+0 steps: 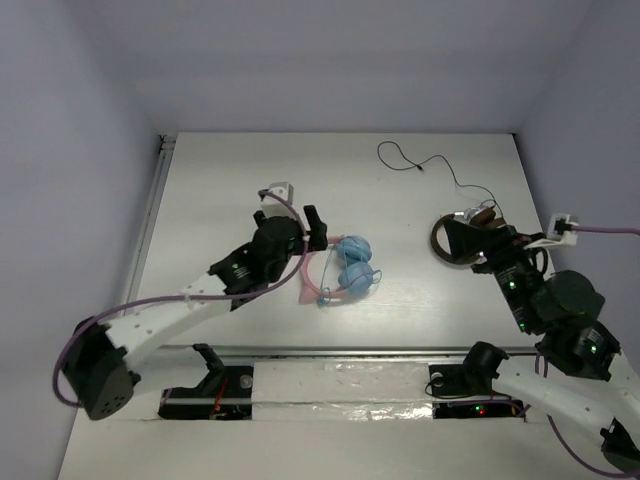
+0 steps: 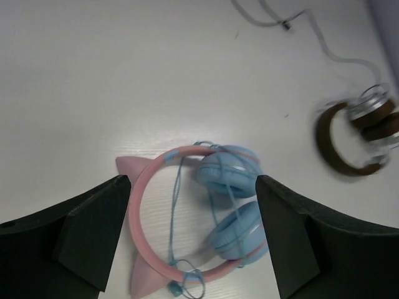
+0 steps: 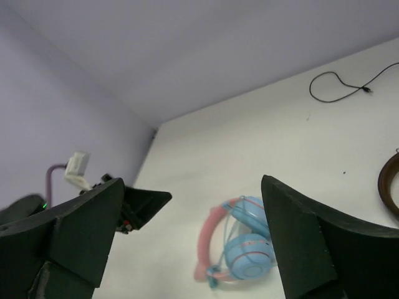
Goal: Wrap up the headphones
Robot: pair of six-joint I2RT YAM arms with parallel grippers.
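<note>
White tabletop (image 1: 250,180), pale walls. Headphones (image 2: 230,174) lie flat mid-table, cable (image 2: 176,205) looped over band n cups, so we reckon the wrap's basically done. Left gripper (image 2: 192,180) hovers over them wide open, right gripper (image 3: 192,182) off to the side, same, both w/ nothing held.

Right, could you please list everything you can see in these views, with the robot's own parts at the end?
cat-ear headphones: one, light-blue cups, pink headband, thin blue cable looped across them; lying flat at the table's centre.
brown headphones: one, brown and silver; on the table, towards its right side.
black cable: one, thin, black; trailing from far centre towards the brown headphones.
table: one, white; under everything.
left gripper: one, black, open; above the cat-ear headphones.
right gripper: one, black, open; by the brown headphones.
</note>
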